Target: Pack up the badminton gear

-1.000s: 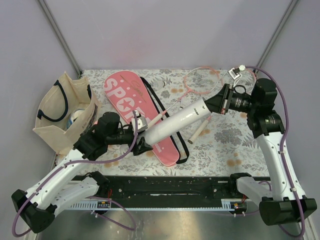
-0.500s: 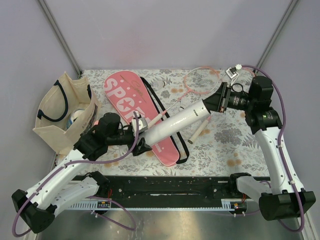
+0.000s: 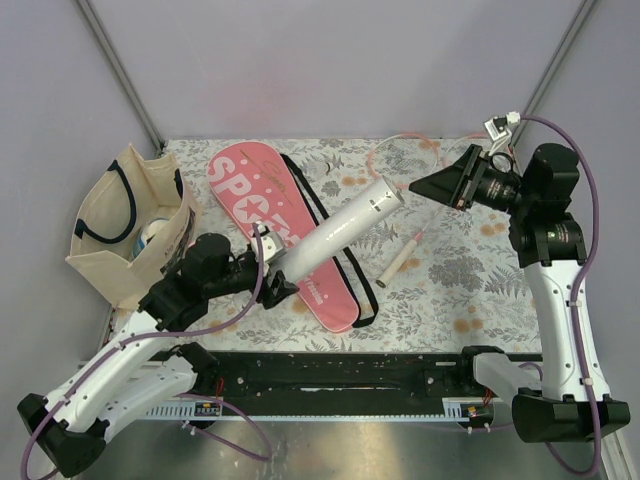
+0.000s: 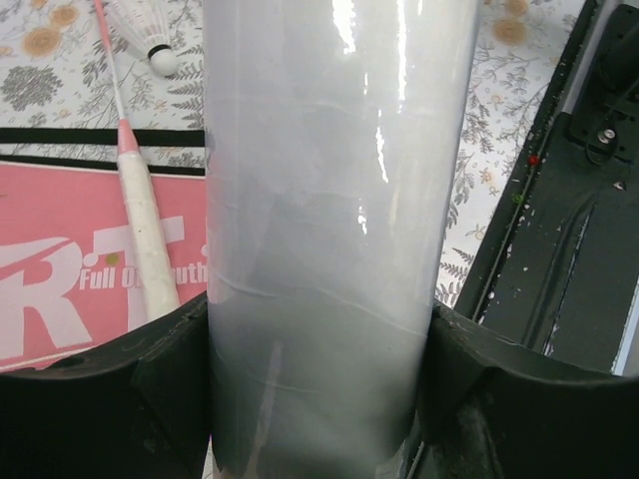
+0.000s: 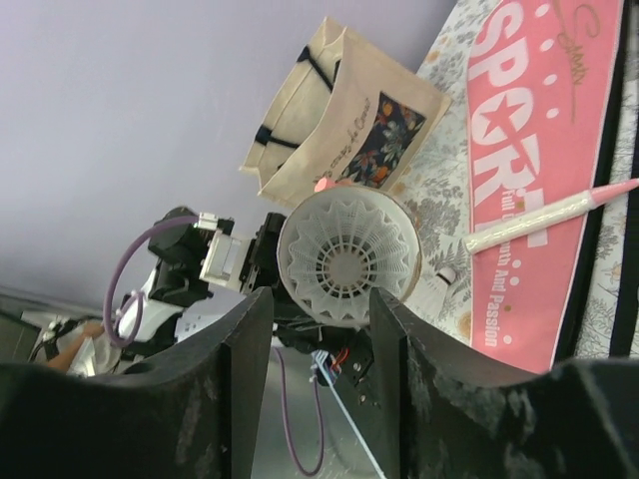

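Note:
My left gripper [image 3: 272, 272] is shut on the lower end of the long white tube [image 3: 340, 225], which slants up and to the right above the pink "SPORT" cover [image 3: 262, 205]. In the left wrist view the tube [image 4: 319, 200] fills the gap between the jaws. My right gripper [image 3: 425, 185] hangs open just past the tube's upper end, touching nothing. Its wrist view looks into the tube's open mouth [image 5: 347, 254], where a white shuttlecock sits. A white racket handle [image 3: 398, 260] lies right of the cover, and thin pink racket frames [image 3: 400, 152] lie at the back.
A beige tote bag [image 3: 130, 215] with navy handles stands at the table's left edge. A loose shuttlecock [image 4: 150, 40] lies on the floral cloth by a racket shaft. The black rail [image 3: 330, 370] runs along the near edge.
The right gripper opened, let go of the tube's upper end and drew back to the right. The tube, still in the left gripper, swung left and away from it.

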`<control>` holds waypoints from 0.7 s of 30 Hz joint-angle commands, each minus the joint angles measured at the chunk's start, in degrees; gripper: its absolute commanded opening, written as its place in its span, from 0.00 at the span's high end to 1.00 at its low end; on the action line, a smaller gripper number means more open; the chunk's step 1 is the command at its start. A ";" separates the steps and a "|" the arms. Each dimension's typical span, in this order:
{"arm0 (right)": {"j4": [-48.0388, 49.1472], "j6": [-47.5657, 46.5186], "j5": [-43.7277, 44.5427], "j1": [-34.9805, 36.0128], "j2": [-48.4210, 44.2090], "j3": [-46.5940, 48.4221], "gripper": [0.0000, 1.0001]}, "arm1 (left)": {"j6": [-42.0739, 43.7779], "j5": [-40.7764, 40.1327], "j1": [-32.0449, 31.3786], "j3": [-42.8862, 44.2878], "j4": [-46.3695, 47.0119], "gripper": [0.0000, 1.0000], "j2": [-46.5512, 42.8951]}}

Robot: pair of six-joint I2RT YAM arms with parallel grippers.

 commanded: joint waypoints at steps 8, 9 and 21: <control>0.81 0.65 19.99 0.17 -4.50 -6.29 0.46 | -5.65 -19.69 -0.12 0.46 6.72 0.54 -9.25; 1.25 0.48 20.96 0.60 -4.77 -8.49 0.46 | -5.57 -21.27 -0.12 0.20 7.77 0.53 -10.91; 14.32 -12.34 45.39 33.18 6.38 -23.35 0.43 | -7.15 -28.75 -0.12 0.98 11.57 0.52 -23.58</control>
